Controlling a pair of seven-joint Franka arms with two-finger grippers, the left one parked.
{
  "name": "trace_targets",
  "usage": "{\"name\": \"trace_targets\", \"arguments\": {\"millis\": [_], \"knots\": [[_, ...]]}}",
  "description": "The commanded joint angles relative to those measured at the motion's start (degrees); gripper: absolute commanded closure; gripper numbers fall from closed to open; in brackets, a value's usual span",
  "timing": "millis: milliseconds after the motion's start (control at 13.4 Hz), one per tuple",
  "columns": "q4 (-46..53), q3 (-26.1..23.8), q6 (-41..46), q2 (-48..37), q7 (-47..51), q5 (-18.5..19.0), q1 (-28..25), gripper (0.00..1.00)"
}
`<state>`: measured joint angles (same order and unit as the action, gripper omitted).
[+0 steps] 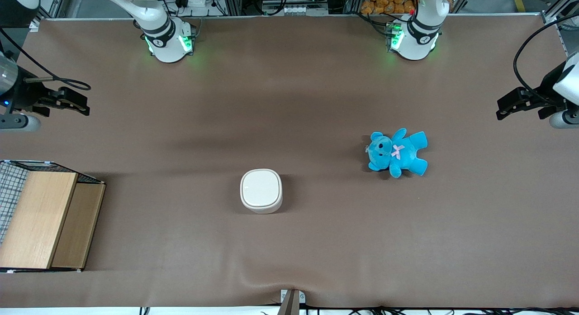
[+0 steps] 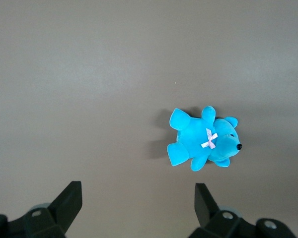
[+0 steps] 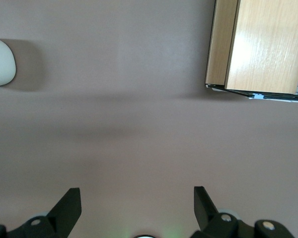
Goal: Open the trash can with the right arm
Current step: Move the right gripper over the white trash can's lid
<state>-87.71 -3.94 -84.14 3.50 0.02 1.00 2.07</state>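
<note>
The trash can [image 1: 261, 190] is a small cream-white bin with a rounded-square top, standing on the brown table near the middle, its lid down flat. An edge of the trash can [image 3: 0, 62] also shows in the right wrist view. My right gripper [image 1: 83, 106] hangs well apart from it, toward the working arm's end of the table and farther from the front camera than the can. In the wrist view the gripper [image 3: 137, 196] stands open over bare table, its black fingers [image 3: 69, 206] wide apart with nothing between them.
A wooden box with wire mesh [image 1: 45, 220] sits at the working arm's end, nearer the front camera than the gripper; the box [image 3: 260, 44] shows in the right wrist view too. A blue teddy bear [image 1: 397, 153] lies toward the parked arm's end.
</note>
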Motion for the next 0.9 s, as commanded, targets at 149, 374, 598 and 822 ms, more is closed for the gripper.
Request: {"name": "trace_targets", "arguments": {"millis": [149, 374, 598, 822], "knots": [[0.70, 0.07, -1.20, 2.39, 5.69, -3.98, -2.41, 0.00], [0.61, -0.01, -4.09, 4.67, 6.75, -4.34, -4.52, 0.00], [0.70, 0.07, -7.25, 7.30, 10.59, -6.88, -6.80, 0.00], [0.96, 0.07, -11.56, 10.21, 16.75, -6.98, -11.37, 0.00]]}}
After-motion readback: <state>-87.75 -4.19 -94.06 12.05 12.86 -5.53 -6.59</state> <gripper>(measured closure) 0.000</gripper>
